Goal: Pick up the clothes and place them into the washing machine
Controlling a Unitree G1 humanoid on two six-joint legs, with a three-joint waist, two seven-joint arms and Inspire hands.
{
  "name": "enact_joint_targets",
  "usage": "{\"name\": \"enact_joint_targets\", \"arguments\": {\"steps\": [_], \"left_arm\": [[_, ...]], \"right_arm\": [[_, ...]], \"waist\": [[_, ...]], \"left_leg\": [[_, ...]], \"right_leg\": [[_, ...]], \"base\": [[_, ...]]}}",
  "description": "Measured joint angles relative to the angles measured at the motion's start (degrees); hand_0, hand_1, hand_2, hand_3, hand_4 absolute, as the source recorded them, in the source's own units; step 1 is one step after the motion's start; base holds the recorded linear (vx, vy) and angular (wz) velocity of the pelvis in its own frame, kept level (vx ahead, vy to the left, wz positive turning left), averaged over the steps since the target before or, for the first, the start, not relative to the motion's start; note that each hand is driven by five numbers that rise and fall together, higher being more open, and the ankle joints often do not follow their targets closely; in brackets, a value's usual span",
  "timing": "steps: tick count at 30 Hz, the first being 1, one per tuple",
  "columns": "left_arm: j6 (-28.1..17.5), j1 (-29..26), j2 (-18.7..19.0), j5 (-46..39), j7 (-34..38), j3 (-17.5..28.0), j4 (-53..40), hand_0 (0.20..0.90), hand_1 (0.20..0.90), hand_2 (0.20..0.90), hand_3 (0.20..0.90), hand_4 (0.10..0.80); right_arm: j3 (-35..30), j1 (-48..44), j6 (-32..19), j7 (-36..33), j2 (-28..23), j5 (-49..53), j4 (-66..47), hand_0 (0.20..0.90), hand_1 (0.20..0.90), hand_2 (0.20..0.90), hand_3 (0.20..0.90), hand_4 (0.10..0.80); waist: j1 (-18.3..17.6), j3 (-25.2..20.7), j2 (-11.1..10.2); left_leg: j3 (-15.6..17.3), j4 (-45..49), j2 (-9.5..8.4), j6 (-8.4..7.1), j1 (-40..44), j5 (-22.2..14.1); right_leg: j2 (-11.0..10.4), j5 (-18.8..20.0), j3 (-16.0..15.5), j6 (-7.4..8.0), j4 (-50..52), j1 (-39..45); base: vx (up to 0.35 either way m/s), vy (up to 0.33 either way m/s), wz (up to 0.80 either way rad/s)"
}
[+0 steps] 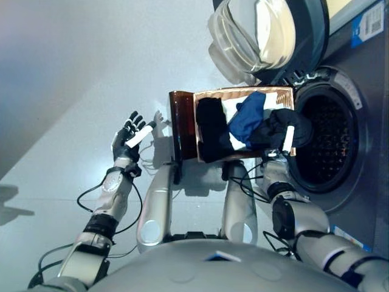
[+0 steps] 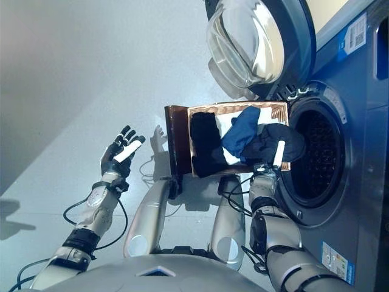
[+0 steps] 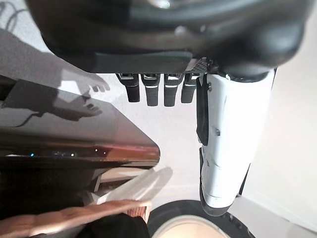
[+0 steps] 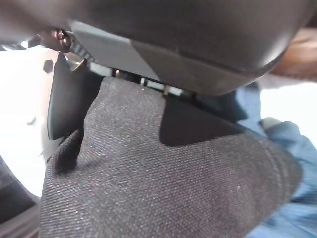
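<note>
Right hand grasps dark cloth at the basket, beside the open washer.
The right hand point(image 2: 275, 153) clenches a black garment point(image 1: 285, 126) over the wicker basket point(image 2: 275, 109) holding blue point(image 1: 248, 115) and black clothes point(image 2: 205, 143); the washing machine point(image 1: 331, 143) drum gapes right. Left hand point(image 1: 129, 139), fingers relaxed, hovers left. The labels point(image 1: 367, 24) are unreadable.

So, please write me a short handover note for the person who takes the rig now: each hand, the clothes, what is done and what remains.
Right hand: shut on a black garment at the basket's edge next to the washing machine; its wrist view shows dark cloth against the hand.
Left hand: open, holds nothing, over the floor beside the basket.
Clothes: a blue garment, a white one and another black piece lie in the wicker basket.
Washing machine: door open; no clothes visible in the drum.
Done: the black garment is gripped.
Left: carry it into the drum, then the other clothes.
</note>
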Motion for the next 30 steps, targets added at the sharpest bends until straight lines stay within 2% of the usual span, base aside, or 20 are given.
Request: {"name": "enact_joint_targets", "arguments": {"steps": [2,3,6,10,14,22,27,30], "left_arm": [[-0.08,0.59,-0.10,0.00,0.35,-0.10,-0.77,0.900,0.900,0.900,0.900,0.800],[-0.11,0.92,-0.09,0.00,0.52,-0.04,-1.28,0.900,0.900,0.900,0.900,0.800],[-0.11,0.78,-0.10,0.00,0.50,-0.05,-1.31,0.900,0.900,0.900,0.900,0.800],[-0.11,0.65,-0.04,0.00,0.41,-0.07,-1.31,0.900,0.900,0.900,0.900,0.800],[-0.11,0.81,0.07,-0.03,0.24,-0.12,-1.28,0.900,0.900,0.900,0.900,0.800],[-0.12,2.34,1.57,-0.04,-1.07,-2.28,-1.29,0.900,0.900,0.900,0.900,0.800],[-0.10,2.19,2.44,-0.01,-1.44,-3.54,-1.36,0.900,0.900,0.900,0.900,0.800],[-0.10,1.81,2.43,-0.02,-1.47,-3.57,-1.46,0.900,0.900,0.900,0.900,0.800]], "right_arm": [[-0.11,-0.30,-0.61,-0.19,0.00,0.72,-0.80,0.200,0.200,0.200,0.200,0.300],[-0.26,-0.76,-0.68,-0.21,-0.15,0.77,-0.83,0.200,0.200,0.200,0.200,0.300],[-2.18,-2.12,-1.33,-0.33,-0.30,1.27,-1.00,0.200,0.200,0.200,0.200,0.300],[-3.68,-3.55,-1.76,-1.58,-1.87,1.31,-0.78,0.200,0.200,0.200,0.200,0.300],[-5.96,-4.85,-1.86,-3.32,-4.91,1.38,-0.24,0.200,0.200,0.200,0.200,0.300],[-10.64,-7.21,-4.67,-7.61,-14.13,1.50,1.12,0.200,0.200,0.200,0.200,0.300],[-10.75,-10.58,-5.02,-10.96,-21.01,1.35,6.08,0.200,0.200,0.200,0.200,0.300],[-11.06,-11.81,-5.00,-11.64,-22.10,1.49,6.69,0.200,0.200,0.200,0.200,0.300]], "waist": [[0.00,0.02,0.16],[0.02,0.06,0.25],[0.05,0.04,0.26],[0.16,0.02,0.30],[0.86,-0.06,0.43],[1.66,-1.04,1.89],[1.69,-1.85,2.92],[1.50,-2.12,3.25]], "left_leg": [[-0.17,2.18,0.22,-0.29,-0.86,-0.34],[-0.17,3.06,0.61,-0.06,-1.42,-1.15],[-0.11,4.22,0.82,-0.32,-2.94,-1.30],[0.00,5.75,0.81,-0.44,-4.32,-1.56],[0.34,6.99,0.82,0.11,-4.56,-2.18],[0.47,7.78,0.79,-0.02,-5.45,-2.44],[0.75,8.06,0.79,0.19,-6.00,-2.39],[1.11,8.09,0.82,0.12,-6.00,-2.43]], "right_leg": [[0.12,-0.64,0.41,-0.74,2.16,-0.97],[0.18,-1.33,0.33,-0.33,2.82,-1.43],[0.35,-1.47,0.64,-1.07,4.30,-3.18],[0.44,-1.81,0.92,-1.20,5.84,-4.69],[0.41,-2.08,1.54,-0.83,6.79,-5.11],[0.28,-2.24,1.86,-0.54,7.05,-5.74],[0.32,-1.99,2.08,-0.90,7.71,-6.67],[0.32,-1.99,2.55,-0.92,8.01,-7.00]], "base": [[0.000,0.000,0.00],[-0.003,-0.018,-0.06],[0.000,0.000,0.00],[0.001,-0.009,0.00],[0.003,-0.008,-0.02],[0.000,0.000,0.00],[0.000,0.000,0.00],[0.008,0.004,-0.04]]}}
